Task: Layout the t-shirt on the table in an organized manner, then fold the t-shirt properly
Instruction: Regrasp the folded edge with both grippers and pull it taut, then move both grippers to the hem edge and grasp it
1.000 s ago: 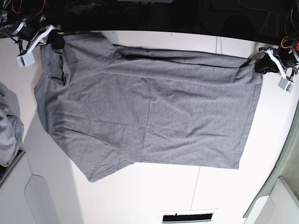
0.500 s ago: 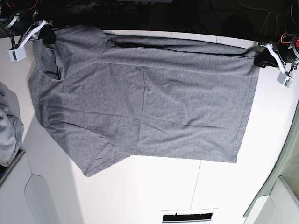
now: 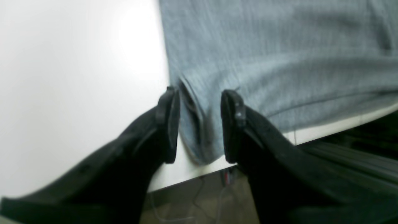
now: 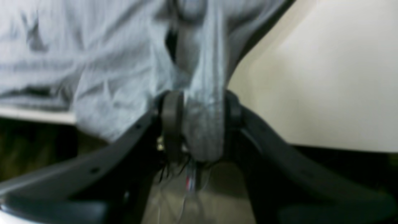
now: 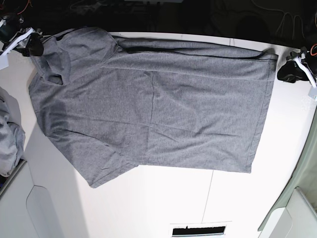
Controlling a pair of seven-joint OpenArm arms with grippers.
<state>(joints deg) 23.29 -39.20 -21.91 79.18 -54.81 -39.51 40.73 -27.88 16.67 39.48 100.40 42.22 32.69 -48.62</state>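
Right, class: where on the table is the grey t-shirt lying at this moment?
In the base view the t-shirt lies spread across the far half of the table, between the right gripper at left and the left gripper at right.

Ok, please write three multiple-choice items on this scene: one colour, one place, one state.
1. The shirt is: A red; B grey; C white.
2. In the base view, the cloth heap lies: A at the left edge; B at the right edge; C on the shirt.
3. The left hand is: A shut on a sleeve; B out of view; C open.
Key: 1 B, it is grey all over; 2 A, it sits at the left border; 3 C, the wrist view shows gaps beside the hem.
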